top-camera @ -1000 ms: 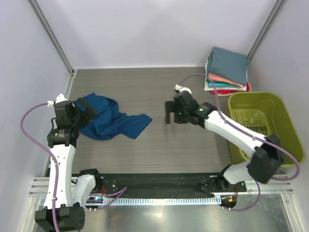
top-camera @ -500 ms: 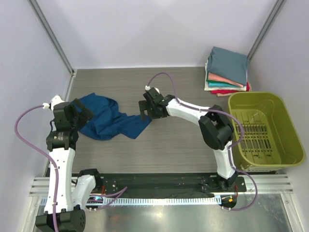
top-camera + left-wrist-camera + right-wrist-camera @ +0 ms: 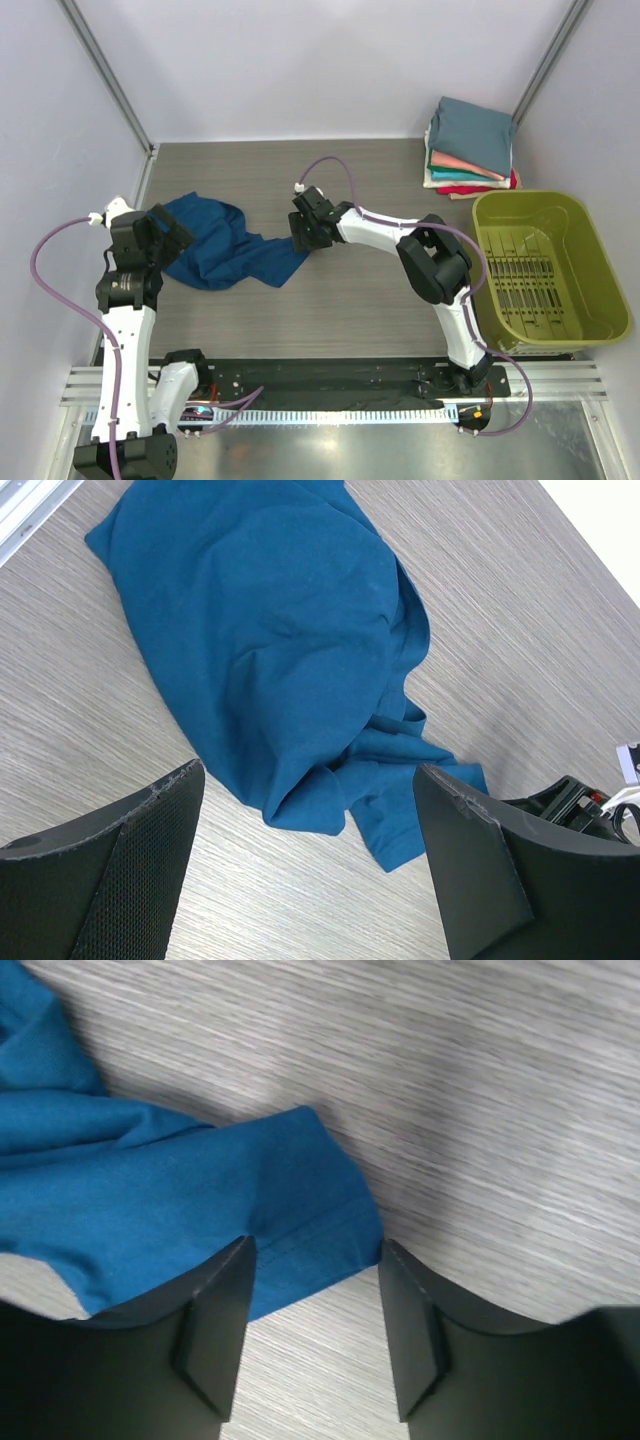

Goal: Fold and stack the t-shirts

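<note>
A crumpled blue t-shirt (image 3: 225, 248) lies at the left of the table; no print shows on it. It fills only part of the left wrist view (image 3: 290, 650). My left gripper (image 3: 172, 225) is open at the shirt's left edge, hovering above it (image 3: 305, 820). My right gripper (image 3: 303, 236) is open, low over the shirt's right corner (image 3: 320, 1230), which lies between its fingers (image 3: 215, 1330). A stack of folded t-shirts (image 3: 472, 148), slate-teal on top with coral, white, green and red below, sits at the back right.
An olive-green plastic basket (image 3: 545, 265) stands at the right edge, just in front of the stack. Metal frame posts (image 3: 105, 75) rise at the back corners. The arm bases and a rail (image 3: 330, 385) run along the near edge.
My right gripper has swept left from the table's middle to the shirt's right corner, slowing over the last half second. My left gripper has shifted slightly left. The shirt has not moved.
</note>
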Action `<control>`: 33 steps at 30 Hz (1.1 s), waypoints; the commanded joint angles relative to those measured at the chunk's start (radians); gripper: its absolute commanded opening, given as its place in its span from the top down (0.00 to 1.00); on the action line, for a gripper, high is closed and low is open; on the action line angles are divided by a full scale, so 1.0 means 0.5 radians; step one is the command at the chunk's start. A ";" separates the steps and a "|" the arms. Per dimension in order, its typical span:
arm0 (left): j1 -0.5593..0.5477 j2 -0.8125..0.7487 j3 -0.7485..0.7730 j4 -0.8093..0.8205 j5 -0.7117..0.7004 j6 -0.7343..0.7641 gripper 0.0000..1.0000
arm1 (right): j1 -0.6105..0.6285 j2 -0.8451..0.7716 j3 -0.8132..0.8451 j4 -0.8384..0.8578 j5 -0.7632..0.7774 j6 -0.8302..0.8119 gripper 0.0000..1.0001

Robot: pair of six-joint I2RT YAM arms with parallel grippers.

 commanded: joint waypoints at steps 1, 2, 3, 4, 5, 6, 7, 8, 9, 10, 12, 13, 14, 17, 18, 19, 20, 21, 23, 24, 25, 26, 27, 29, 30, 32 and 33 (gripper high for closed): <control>0.010 -0.013 0.007 0.020 -0.006 0.017 0.14 | 0.002 0.002 -0.043 0.129 -0.120 -0.001 0.44; 0.010 -0.016 0.004 0.020 -0.003 0.017 0.14 | 0.002 0.008 -0.046 0.147 -0.126 -0.001 0.47; 0.010 -0.013 0.004 0.023 -0.003 0.017 0.14 | 0.002 0.024 -0.043 0.150 -0.157 -0.004 0.53; 0.010 -0.019 0.001 0.023 -0.006 0.017 0.14 | -0.001 0.033 -0.040 0.159 -0.175 -0.013 0.58; 0.010 -0.016 0.001 0.023 -0.012 0.017 0.14 | -0.001 0.039 -0.040 0.187 -0.191 -0.022 0.65; 0.010 -0.025 -0.002 0.023 -0.018 0.017 0.14 | -0.004 0.054 -0.040 0.202 -0.240 -0.025 0.78; 0.010 -0.028 -0.002 0.026 -0.015 0.017 0.14 | -0.004 0.058 -0.031 0.221 -0.273 -0.028 0.85; 0.010 -0.031 -0.005 0.033 -0.018 0.017 0.14 | -0.020 0.061 -0.018 0.254 -0.316 -0.010 0.94; 0.007 -0.028 -0.002 0.036 -0.015 0.017 0.14 | -0.032 0.052 -0.003 0.267 -0.402 0.005 0.99; 0.010 -0.028 -0.008 0.039 -0.012 0.020 0.14 | -0.056 0.036 0.043 0.279 -0.436 0.024 0.99; 0.010 -0.031 -0.008 0.048 0.031 0.032 0.15 | -0.176 -0.089 0.080 0.276 -0.424 0.097 0.99; 0.007 -0.043 -0.020 0.057 0.049 0.041 0.15 | -0.246 -0.178 0.071 0.261 -0.394 0.131 0.99; 0.010 -0.049 -0.026 0.084 0.071 0.053 0.15 | -0.414 -0.279 0.043 0.252 -0.372 0.168 0.99; 0.007 -0.062 -0.051 0.121 0.138 0.066 0.16 | -0.654 -0.760 -0.140 0.172 -0.118 0.205 0.99; 0.007 -0.059 -0.060 0.134 0.154 0.066 0.17 | -0.776 -0.889 -0.189 0.144 -0.084 0.171 0.99; 0.004 -0.053 -0.063 0.155 0.196 0.066 0.17 | -0.835 -1.073 -0.287 0.114 -0.005 0.159 0.99; -0.002 -0.031 -0.069 0.164 0.221 0.066 0.18 | -0.878 -1.169 -0.340 0.065 0.030 0.147 0.99; -0.008 -0.013 -0.072 0.174 0.249 0.063 0.18 | -0.915 -1.243 -0.392 0.049 0.036 0.134 0.99; -0.045 0.033 -0.066 0.195 0.319 0.057 0.19 | -0.919 -1.399 -0.539 0.003 0.006 0.101 0.99; -0.069 0.079 -0.063 0.198 0.329 0.048 0.19 | -0.916 -1.430 -0.597 -0.003 -0.034 0.104 0.99; -0.094 0.116 -0.057 0.201 0.332 0.044 0.20 | -0.916 -1.461 -0.713 -0.003 -0.047 0.122 0.99; -0.158 0.147 -0.045 0.201 0.323 0.044 0.20 | -0.913 -1.495 -0.769 0.000 -0.193 0.131 0.99; -0.201 0.220 -0.039 0.198 0.310 0.038 0.21 | -0.910 -1.507 -0.821 0.006 -0.224 0.149 0.99; -0.361 0.294 -0.017 0.162 0.237 0.017 0.22 | -0.879 -1.535 -0.960 0.058 -0.274 0.186 0.99; -0.407 0.364 0.001 0.143 0.209 0.002 0.23 | -0.858 -1.556 -0.990 0.073 -0.304 0.196 0.99; -0.511 0.417 0.001 0.115 0.179 -0.044 0.24 | -0.790 -1.565 -0.997 0.080 -0.311 0.196 0.99; -0.542 0.432 -0.008 0.118 0.145 -0.072 0.25 | -0.762 -1.571 -0.982 0.077 -0.317 0.190 0.99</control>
